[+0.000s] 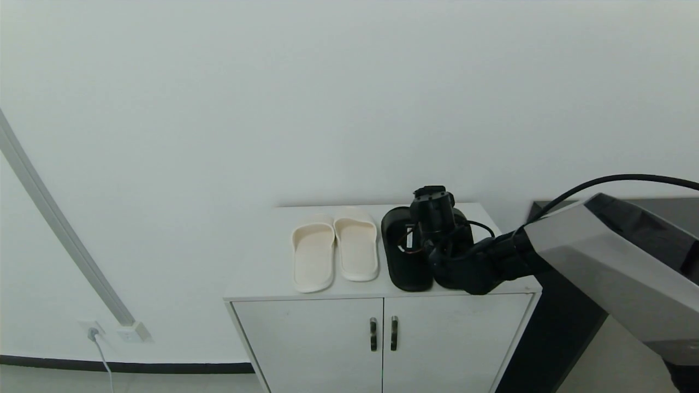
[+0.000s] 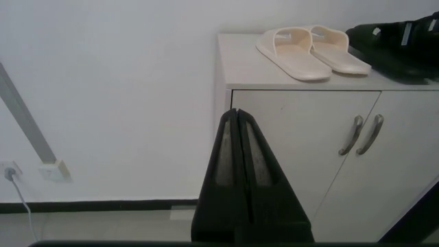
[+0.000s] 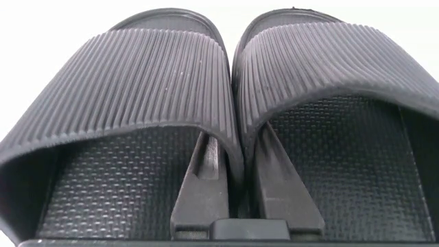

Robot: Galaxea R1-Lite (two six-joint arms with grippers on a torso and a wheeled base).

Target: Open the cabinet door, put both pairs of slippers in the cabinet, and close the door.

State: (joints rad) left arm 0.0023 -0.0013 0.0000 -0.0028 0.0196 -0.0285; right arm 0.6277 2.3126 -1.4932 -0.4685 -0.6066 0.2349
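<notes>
The cabinet (image 1: 306,338) stands against the far wall (image 1: 273,98). Both doors are shut and flush. The two handles (image 1: 383,333) sit side by side at the centre seam.

On the cabinet top (image 1: 262,273):
- The cream slippers (image 1: 334,251) lie side by side left of centre, toes toward the wall. Their heels are close to the front edge, the left one nearer.
- The black slippers (image 1: 404,262) lie just right of the cream pair, touching each other along their inner sides. Their heels also reach close to the front edge.
- A bare strip of top remains left of the cream pair. A narrower margin remains behind both pairs.

Right hand (image 3: 236,147): it is on the black slippers from the near side. One finger (image 3: 202,185) lies in each footbed under the strap. The hand is drawn in narrow on the two adjoining inner walls. Both slippers rest flat on the top.

Left hand (image 2: 237,120): it is low and in front of the cabinet's left corner, well apart from it. Its fingers are pressed together and hold nothing.

Room for moving:
- To the left, there is open floor along the wall, a wall socket (image 1: 93,330) near the skirting and a slanted cable duct (image 1: 54,218).
- To the right, a dark piece of furniture (image 1: 551,327) stands just beside the cabinet's side.
</notes>
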